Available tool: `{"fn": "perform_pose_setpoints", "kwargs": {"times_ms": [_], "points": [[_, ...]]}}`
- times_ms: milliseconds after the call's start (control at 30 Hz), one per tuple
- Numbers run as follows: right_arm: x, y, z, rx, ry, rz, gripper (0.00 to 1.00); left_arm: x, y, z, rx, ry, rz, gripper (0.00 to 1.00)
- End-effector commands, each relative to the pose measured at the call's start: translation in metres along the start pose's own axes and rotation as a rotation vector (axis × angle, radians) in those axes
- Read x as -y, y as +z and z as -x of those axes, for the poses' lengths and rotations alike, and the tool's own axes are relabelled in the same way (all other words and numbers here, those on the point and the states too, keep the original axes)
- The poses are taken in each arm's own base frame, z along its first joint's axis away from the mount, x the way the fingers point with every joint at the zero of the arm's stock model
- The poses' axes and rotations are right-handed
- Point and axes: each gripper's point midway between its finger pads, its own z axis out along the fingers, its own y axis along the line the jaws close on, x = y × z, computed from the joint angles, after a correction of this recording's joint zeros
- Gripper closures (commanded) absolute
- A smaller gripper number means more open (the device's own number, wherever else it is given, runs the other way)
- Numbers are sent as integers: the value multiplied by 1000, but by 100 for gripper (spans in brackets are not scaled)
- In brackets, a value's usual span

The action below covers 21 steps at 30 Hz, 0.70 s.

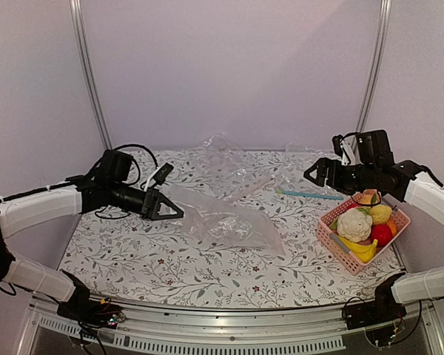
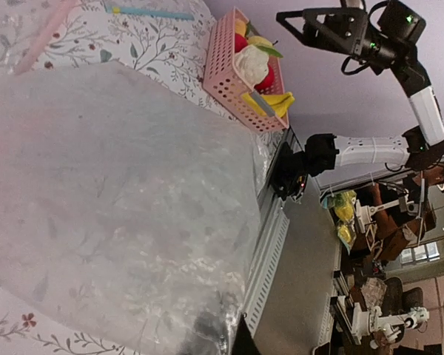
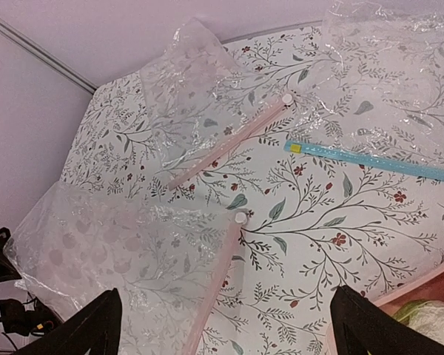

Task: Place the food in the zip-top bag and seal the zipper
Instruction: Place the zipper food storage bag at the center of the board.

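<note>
Probably a robotics lab: aluminium-framed booth (image 1: 90,74), more robot stations (image 2: 374,323) beyond.

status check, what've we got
Left fingers shut at zip-top bag edge; right fingers open near pink basket. Food all in basket, bag empty. Teal-strip bag lies behind, not blocking.

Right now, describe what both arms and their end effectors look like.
The left arm and right arm have white tubular links joined by black joints. The left end effector and right end effector are black, each with two tapering triangular fingers. A black cable loops over the left wrist; a white lead sits by the right wrist.
</note>
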Motion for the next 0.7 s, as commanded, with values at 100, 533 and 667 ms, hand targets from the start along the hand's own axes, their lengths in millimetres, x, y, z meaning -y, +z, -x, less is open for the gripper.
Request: {"fn": "perform_pose_setpoints", "kwargs": {"times_ms": [100,533,667], "points": [[12,-3,-2,22,-50,-146,1,-45,-5,-58,-128,-142,274,100],[10,18,-25,-53,-61,-204,2,-49,-65,-21,-68,-72,644,14],[-5,29,-36,-81,-74,-163,4,-61,-69,4,12,-67,725,7]]}}
